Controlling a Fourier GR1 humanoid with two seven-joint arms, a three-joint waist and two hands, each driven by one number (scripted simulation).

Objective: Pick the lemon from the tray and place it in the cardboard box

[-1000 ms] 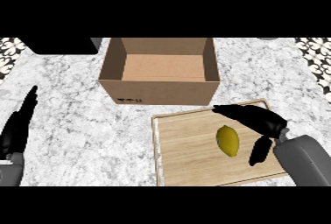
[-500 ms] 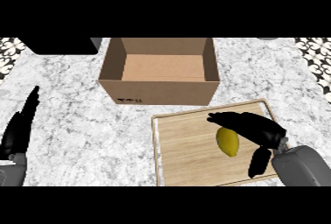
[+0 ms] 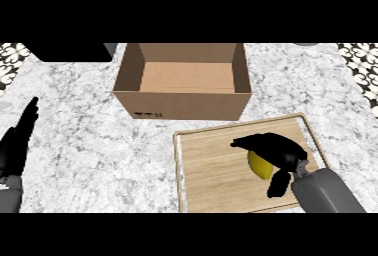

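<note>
At the view's left edge the left hand (image 3: pixel 18 145) rests open over the marble counter (image 3: pixel 88 145), fingers straight, and the open cardboard box (image 3: pixel 184 80) stands behind the wooden tray (image 3: pixel 210 170). On the tray, the right hand (image 3: pixel 273 149) arches over the lemon (image 3: pixel 258 165), fingers still stretched out above it and thumb apart, not yet curled round it. To do this step well, the fingers should close across the lemon's narrow middle and seat fully before any lift, so the rounded fruit does not roll aside.
</note>
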